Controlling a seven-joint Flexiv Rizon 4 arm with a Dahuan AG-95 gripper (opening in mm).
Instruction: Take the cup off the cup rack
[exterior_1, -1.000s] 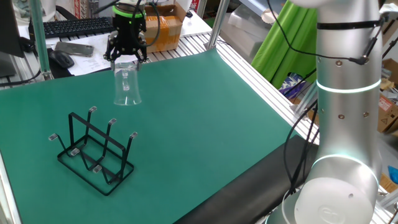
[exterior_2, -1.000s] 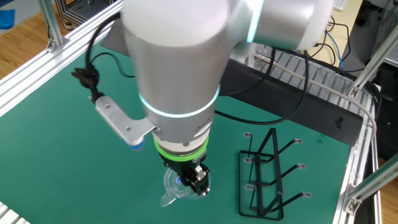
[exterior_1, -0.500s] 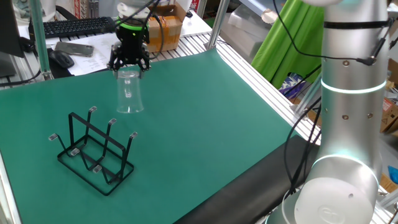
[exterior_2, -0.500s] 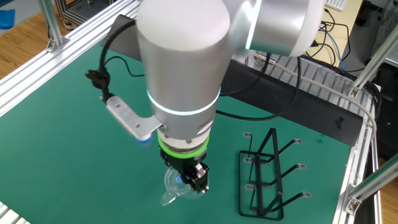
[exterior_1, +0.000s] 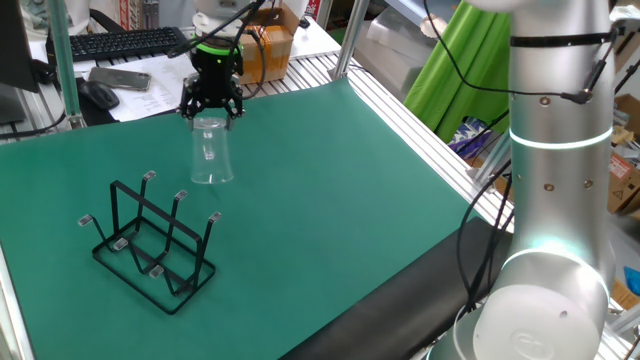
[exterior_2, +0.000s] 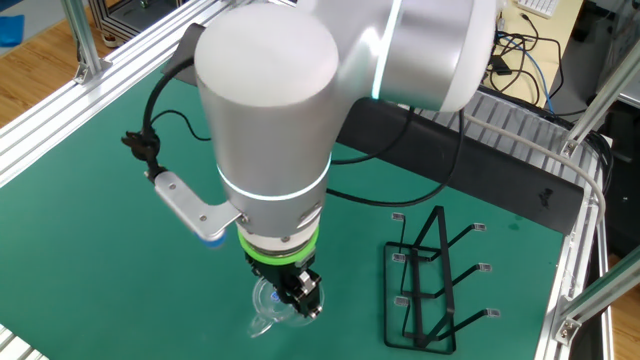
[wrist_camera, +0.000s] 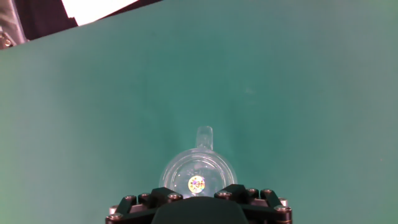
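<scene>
The cup (exterior_1: 211, 158) is a clear tumbler held mouth-down, with my gripper (exterior_1: 211, 108) shut on its base from above. It hangs over the green mat, behind and to the right of the cup rack (exterior_1: 150, 243), well apart from it. From the other fixed view the cup (exterior_2: 268, 306) shows under the gripper (exterior_2: 299, 296), left of the cup rack (exterior_2: 435, 280). The hand view looks down on the cup's (wrist_camera: 199, 173) round base with a shiny sticker, between the gripper's (wrist_camera: 199, 200) black jaws. A small handle sticks out of its far side. Whether the rim touches the mat I cannot tell.
The black wire rack stands with its prongs bare. Beyond the mat's far edge lie a keyboard (exterior_1: 120, 42), a mouse (exterior_1: 98, 94) and a cardboard box (exterior_1: 265, 45). Aluminium rails (exterior_1: 420, 120) border the mat. The arm's thick silver column (exterior_1: 555, 170) rises at the right.
The gripper has carried the cup a little down and to the right, slightly farther from the rack. The grip on the cup is unchanged.
</scene>
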